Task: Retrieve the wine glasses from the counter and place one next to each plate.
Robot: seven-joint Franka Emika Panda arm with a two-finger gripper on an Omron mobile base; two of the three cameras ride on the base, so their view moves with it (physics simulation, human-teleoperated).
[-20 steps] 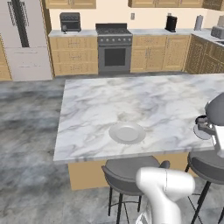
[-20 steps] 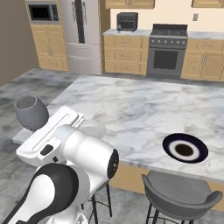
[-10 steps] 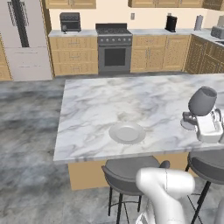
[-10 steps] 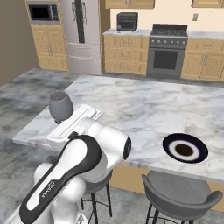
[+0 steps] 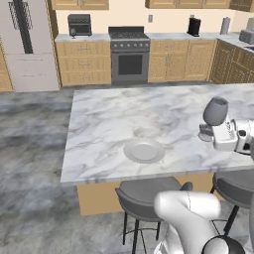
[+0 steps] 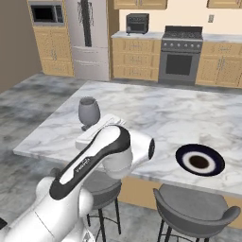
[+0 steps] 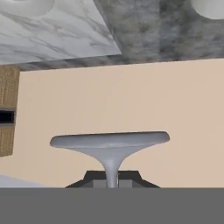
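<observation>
A wooden-cabinet kitchen surrounds the big marble island (image 5: 149, 119), where the white plate (image 5: 144, 150) and the dark navy plate (image 6: 200, 160) lie well apart; neither has a glass set down beside it, so both placements appear outstanding. The gripper (image 7: 112, 183) is clenched on the stem of a wine glass (image 5: 214, 114), carried upright over the island away from the navy plate; it looks smoky-grey, round-bowled, with a flat round foot.

smoky grey see-through wine glass (image 5: 216, 111), white plate (image 5: 144, 150), navy-black plate (image 6: 200, 159) with pale ring round dark centre, white-grey veined marble island (image 5: 114, 119), grey stools (image 6: 194, 212), light wood cabinets (image 5: 82, 62), dark grey stove (image 5: 129, 60).
</observation>
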